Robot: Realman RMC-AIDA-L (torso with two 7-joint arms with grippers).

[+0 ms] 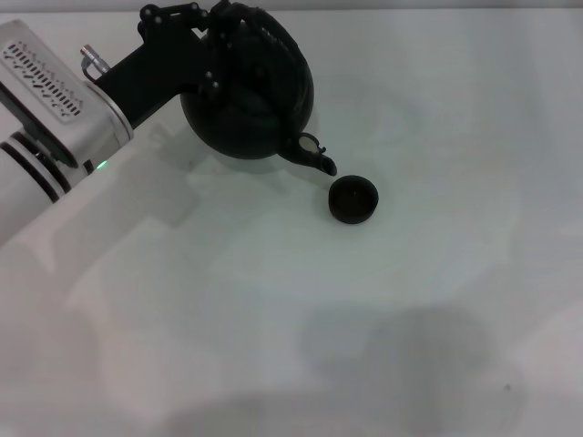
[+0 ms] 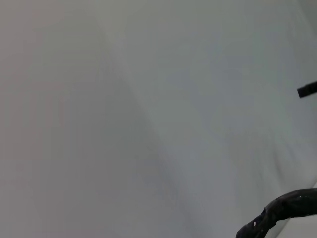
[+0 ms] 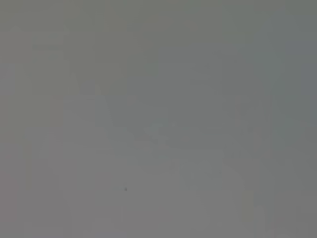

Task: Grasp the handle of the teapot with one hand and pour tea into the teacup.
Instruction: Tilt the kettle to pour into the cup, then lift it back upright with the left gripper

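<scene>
One teapot point(image 1: 250, 105), tilted; left claw point(image 1: 217, 36) gripping its handle point(image 1: 260, 41); one teacup point(image 1: 352, 199).

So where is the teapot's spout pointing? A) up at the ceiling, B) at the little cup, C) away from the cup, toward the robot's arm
B: in the head view the teapot, gripped at its handle by the left gripper, has its spout tipped down just above the teacup.
</scene>
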